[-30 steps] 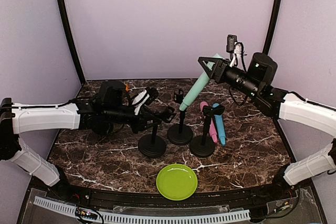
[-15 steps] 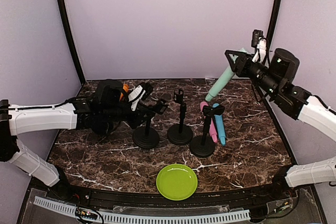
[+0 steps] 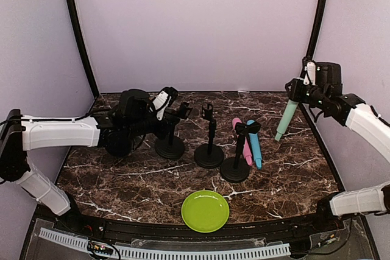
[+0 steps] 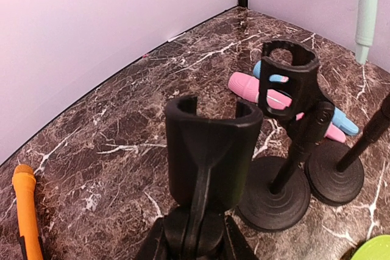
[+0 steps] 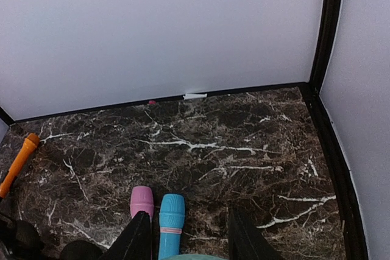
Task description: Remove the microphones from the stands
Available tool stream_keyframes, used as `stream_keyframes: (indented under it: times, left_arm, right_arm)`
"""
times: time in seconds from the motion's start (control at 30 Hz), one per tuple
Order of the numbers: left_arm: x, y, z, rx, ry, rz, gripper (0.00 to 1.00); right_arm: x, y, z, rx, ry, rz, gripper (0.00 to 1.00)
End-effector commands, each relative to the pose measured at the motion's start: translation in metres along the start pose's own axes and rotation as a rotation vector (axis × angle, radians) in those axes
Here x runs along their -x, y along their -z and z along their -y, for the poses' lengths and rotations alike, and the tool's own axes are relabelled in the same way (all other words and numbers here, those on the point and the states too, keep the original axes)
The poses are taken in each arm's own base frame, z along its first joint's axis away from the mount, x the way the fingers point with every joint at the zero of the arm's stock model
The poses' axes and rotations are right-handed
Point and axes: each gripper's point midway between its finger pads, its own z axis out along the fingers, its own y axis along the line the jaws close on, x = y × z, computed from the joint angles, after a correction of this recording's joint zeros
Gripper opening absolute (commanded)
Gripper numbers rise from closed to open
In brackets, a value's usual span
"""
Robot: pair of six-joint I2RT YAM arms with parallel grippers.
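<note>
My right gripper (image 3: 298, 94) is shut on a mint-green microphone (image 3: 286, 117), which hangs almost upright above the table's right side, free of every stand. In the right wrist view only its top edge (image 5: 190, 257) shows between the black fingers (image 5: 138, 238). The left wrist view catches it at the top right (image 4: 367, 10). My left gripper (image 3: 175, 119) is shut on the post of the left black stand (image 3: 170, 147). Its empty clip (image 4: 213, 150) fills the left wrist view above the left gripper (image 4: 194, 238).
Two more black stands, one in the middle (image 3: 209, 155) and one to the right (image 3: 234, 169), have empty clips. A pink microphone (image 3: 247, 145) and a blue one (image 3: 255, 148) lie beside the right stand. An orange microphone (image 4: 25, 211) lies far left. A green plate (image 3: 205, 210) sits near the front.
The right arm swung the mint-green microphone up and away from the middle stand to the right, turning it upright. The left gripper drew its stand back and slightly left.
</note>
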Motion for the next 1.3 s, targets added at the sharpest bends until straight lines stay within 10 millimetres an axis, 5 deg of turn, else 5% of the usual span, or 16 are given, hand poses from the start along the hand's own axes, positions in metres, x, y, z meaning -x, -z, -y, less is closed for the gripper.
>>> stream_keyframes:
  times: [0.0, 0.17, 0.5, 0.77, 1.1, 1.27]
  left_arm:
    - [0.067, -0.01, -0.026, 0.109, 0.054, 0.225, 0.0]
    - [0.077, -0.034, -0.036, 0.111, 0.089, 0.258, 0.0]
    - [0.092, -0.078, -0.038, 0.058, 0.141, 0.3, 0.0]
    - [0.085, -0.098, -0.009, -0.119, 0.138, 0.295, 0.0]
    - [0.058, -0.117, -0.009, -0.102, 0.129, 0.23, 0.0]
    - [0.051, -0.115, -0.011, -0.094, 0.154, 0.226, 0.15]
  right_arm:
    - [-0.043, -0.018, 0.003, 0.011, -0.004, -0.172, 0.0]
    - [-0.094, -0.032, 0.006, 0.02, -0.043, -0.305, 0.0]
    - [-0.151, -0.063, 0.015, -0.01, -0.077, -0.423, 0.0]
    - [-0.169, -0.095, 0.02, -0.02, -0.128, -0.423, 0.0]
    - [-0.192, -0.126, 0.023, -0.013, -0.203, -0.454, 0.03]
    - [-0.199, -0.134, 0.023, -0.004, -0.218, -0.455, 0.11]
